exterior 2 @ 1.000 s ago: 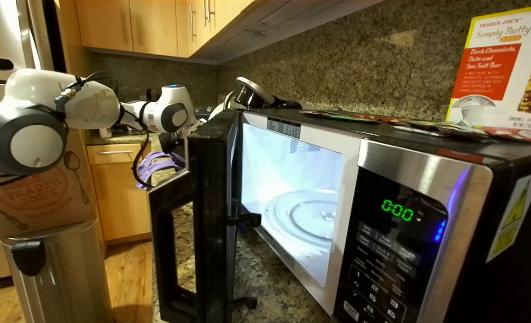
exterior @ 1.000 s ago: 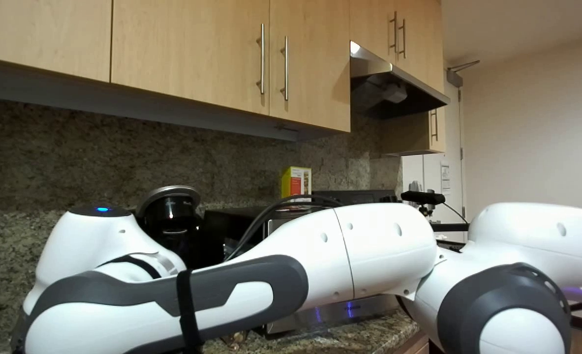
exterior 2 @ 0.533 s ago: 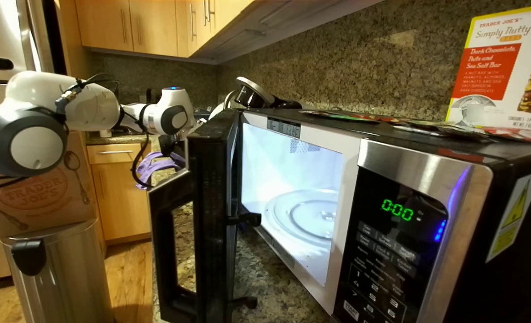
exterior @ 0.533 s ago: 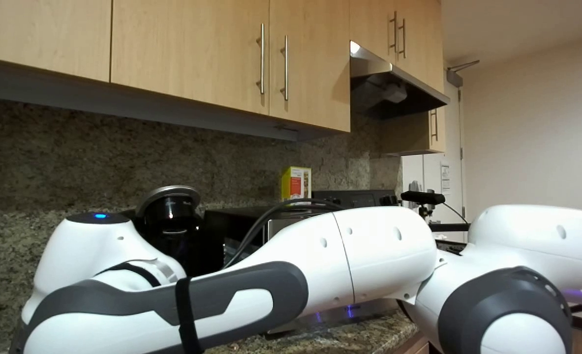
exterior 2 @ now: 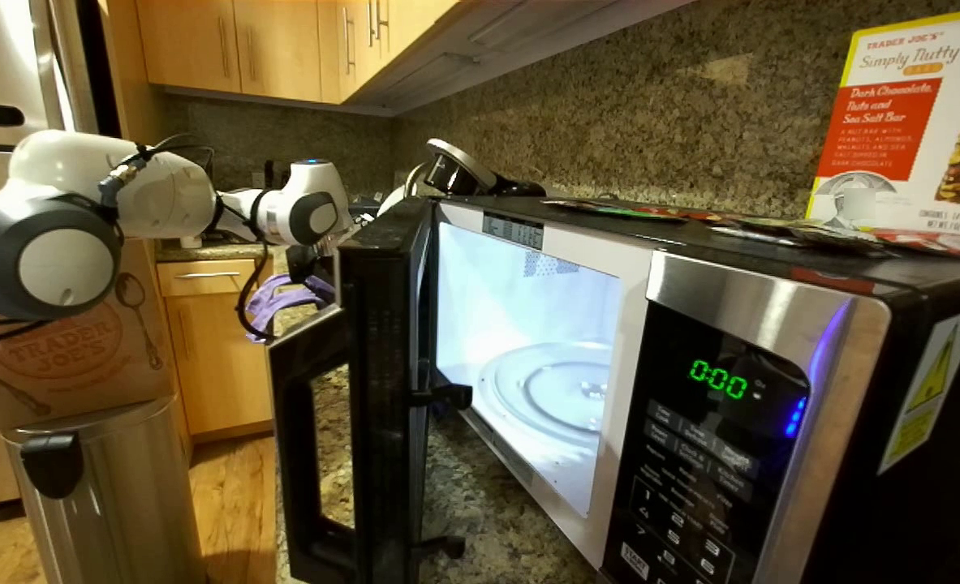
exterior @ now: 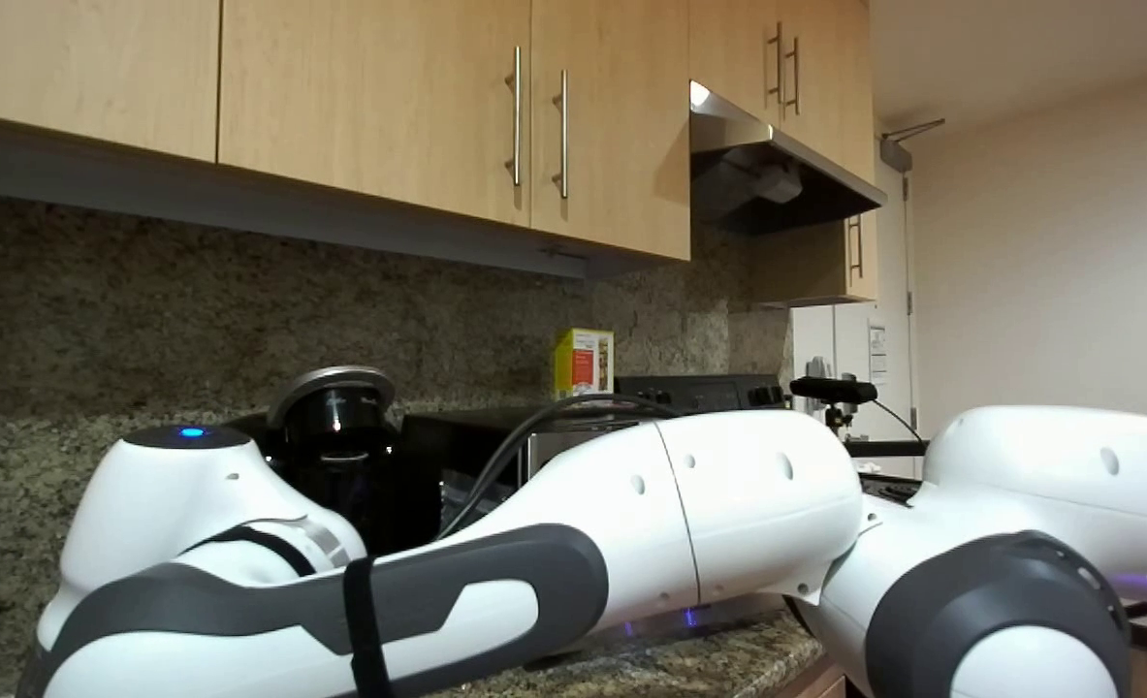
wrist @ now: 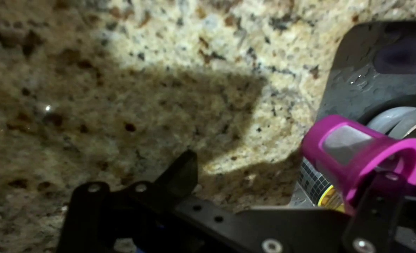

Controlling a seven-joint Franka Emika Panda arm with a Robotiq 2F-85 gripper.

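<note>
Flared magenta cup [wrist: 360,158] beside gripper [wrist: 278,168]; speckled countertop [wrist: 193,45].

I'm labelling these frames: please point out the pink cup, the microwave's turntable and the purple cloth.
Pink cup [wrist: 346,144]: wrist view, on the grey window in its side.
Turntable [exterior 2: 561,397]: in an exterior view, on the flat inner part.
Purple cloth [exterior 2: 281,300]: in an exterior view, on its bunched folds.

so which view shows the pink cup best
The wrist view: it shows the pink cup close up, with its pale side panel and curved rim visible, though part of it is hidden. I can't make it out in either exterior view.
</note>
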